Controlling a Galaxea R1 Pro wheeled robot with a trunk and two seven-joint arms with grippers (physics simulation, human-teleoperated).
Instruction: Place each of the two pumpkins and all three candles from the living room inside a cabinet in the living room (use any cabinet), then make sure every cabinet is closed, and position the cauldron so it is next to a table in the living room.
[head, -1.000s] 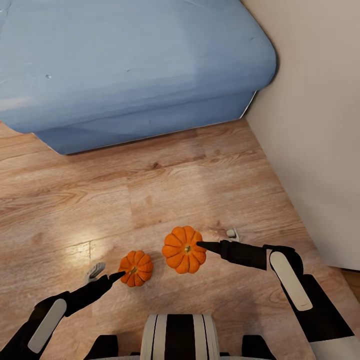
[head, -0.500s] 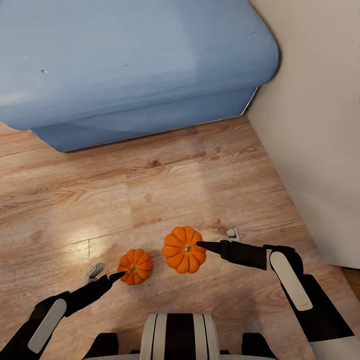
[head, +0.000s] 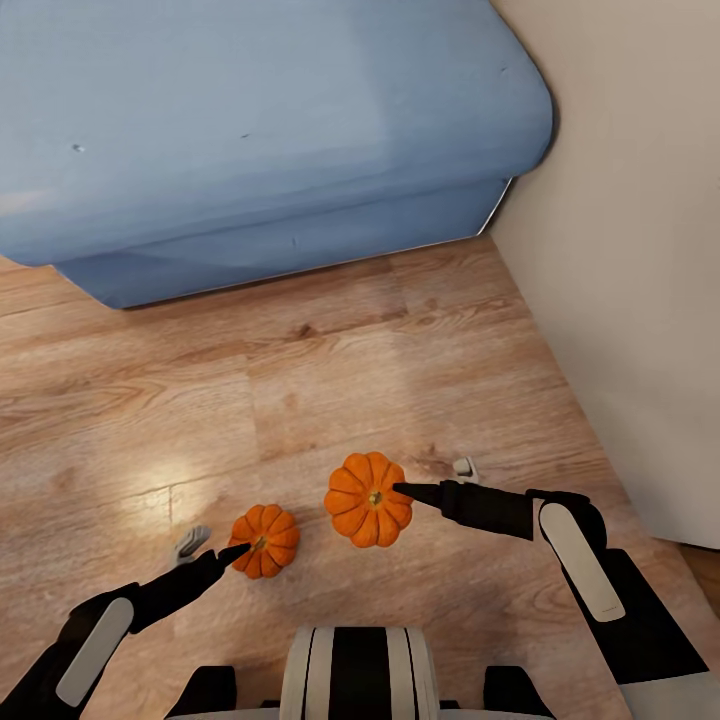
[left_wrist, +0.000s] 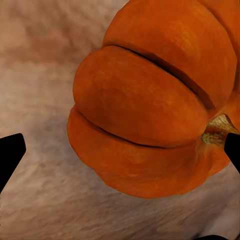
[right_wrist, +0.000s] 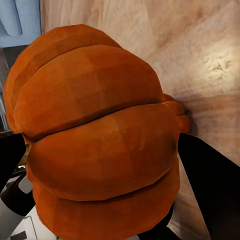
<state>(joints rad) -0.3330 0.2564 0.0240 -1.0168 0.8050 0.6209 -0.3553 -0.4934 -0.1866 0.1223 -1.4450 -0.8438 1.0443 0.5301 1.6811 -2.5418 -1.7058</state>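
Two pumpkins, one per arm: on the left, the left gripper (head: 213, 551) has its jaws open over the smaller pumpkin (head: 264, 541), which rests on the wood floor (head: 330, 370), presumably so both go to the cabinet in one trip. Further right, the right gripper (head: 432, 482) is squeezed onto the bigger pumpkin (head: 368, 499), one finger over the stem. Beyond them are a blue sofa (head: 260, 130) and, far right, a wall (head: 640, 250).

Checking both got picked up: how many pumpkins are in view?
2. The smaller pumpkin sits on the floor below the open left pincer; the larger pumpkin sits in the right pincer, above the wooden floor. More may be hidden out of frame.
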